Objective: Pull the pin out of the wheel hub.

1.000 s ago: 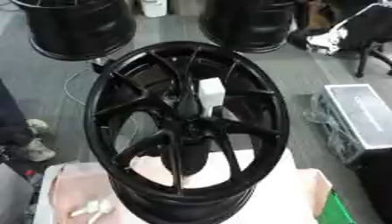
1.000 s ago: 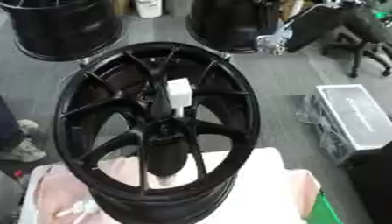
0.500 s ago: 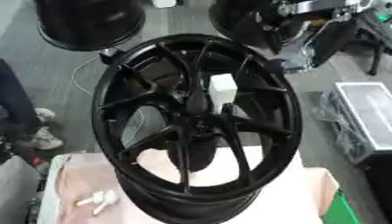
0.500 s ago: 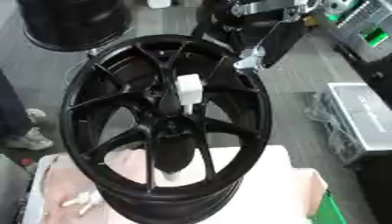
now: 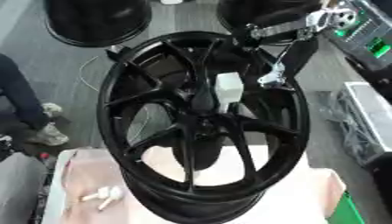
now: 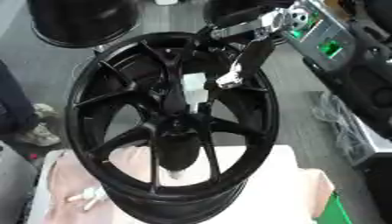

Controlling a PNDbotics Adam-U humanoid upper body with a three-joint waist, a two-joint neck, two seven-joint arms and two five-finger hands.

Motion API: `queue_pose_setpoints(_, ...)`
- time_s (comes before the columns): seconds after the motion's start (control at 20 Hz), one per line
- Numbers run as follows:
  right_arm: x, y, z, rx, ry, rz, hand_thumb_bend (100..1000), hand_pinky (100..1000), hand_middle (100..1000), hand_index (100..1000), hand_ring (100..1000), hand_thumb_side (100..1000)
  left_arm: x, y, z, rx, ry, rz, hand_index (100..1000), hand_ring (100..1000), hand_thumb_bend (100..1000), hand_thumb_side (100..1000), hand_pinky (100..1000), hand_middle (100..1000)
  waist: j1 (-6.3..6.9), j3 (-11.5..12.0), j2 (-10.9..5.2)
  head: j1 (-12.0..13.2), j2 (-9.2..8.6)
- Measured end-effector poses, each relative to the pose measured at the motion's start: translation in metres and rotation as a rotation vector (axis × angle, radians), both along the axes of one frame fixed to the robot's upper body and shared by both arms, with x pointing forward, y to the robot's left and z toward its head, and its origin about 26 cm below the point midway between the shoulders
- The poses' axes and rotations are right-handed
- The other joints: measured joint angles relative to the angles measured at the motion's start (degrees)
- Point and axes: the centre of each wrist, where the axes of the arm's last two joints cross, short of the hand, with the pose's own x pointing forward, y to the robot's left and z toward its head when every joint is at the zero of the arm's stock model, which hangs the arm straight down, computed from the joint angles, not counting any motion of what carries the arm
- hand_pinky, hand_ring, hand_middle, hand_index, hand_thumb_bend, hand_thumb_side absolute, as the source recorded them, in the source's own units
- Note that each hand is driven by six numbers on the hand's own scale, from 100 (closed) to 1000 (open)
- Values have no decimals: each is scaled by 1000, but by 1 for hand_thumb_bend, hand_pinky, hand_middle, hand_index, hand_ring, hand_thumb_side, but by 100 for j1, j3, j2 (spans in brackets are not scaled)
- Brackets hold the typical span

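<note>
Nearest: pink-covered worktop [image 5: 73, 175], with a couple of small white pieces [image 5: 103, 197] lying loose at its front left, well apart from anything to be worked on. No robot hand resting there; left hand nowhere in either view.

Lying on the worktop: black wheel [image 5: 138, 144], flat, its spoked face up, spokes running in to the hub [image 5: 203, 103]. Seated at the hub, just right of and above centre: the pin [image 6: 193, 85], a white blocky piece, in its place and not yet drawn out.

Further back, the real change. A second ago, nothing over the wheel. Half a second ago, a silver-jointed arm already reaching the rim at the upper right. Now reaching well down across the upper right of the rim, with the right hand [image 6: 239, 70] hanging just beside the pin on its right, near but not visibly touching. Silver-tipped hand against dark spokes, but cannot tell whether fingers spread or curled, and no sign of anything held. Whole picture also shifted since then, so part of the apparent movement owed to the head tilting, not to the wheel.

Judged meaning: approach nearly finished, grasp not made, pull not begun. Next, most likely, a short move leftward onto the white piece, closing round it, then drawing it straight out along the hub's axis.
</note>
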Motion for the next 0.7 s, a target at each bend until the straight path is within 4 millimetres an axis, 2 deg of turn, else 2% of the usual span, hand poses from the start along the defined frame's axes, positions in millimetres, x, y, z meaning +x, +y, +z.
queue_pose_setpoints(0.7,3,15,-12,-42,1,37,289,398,859,951,428,538,0,0,0,3,3,-4,768,518,100,1000,743,640,-17,-6,0,6,0)
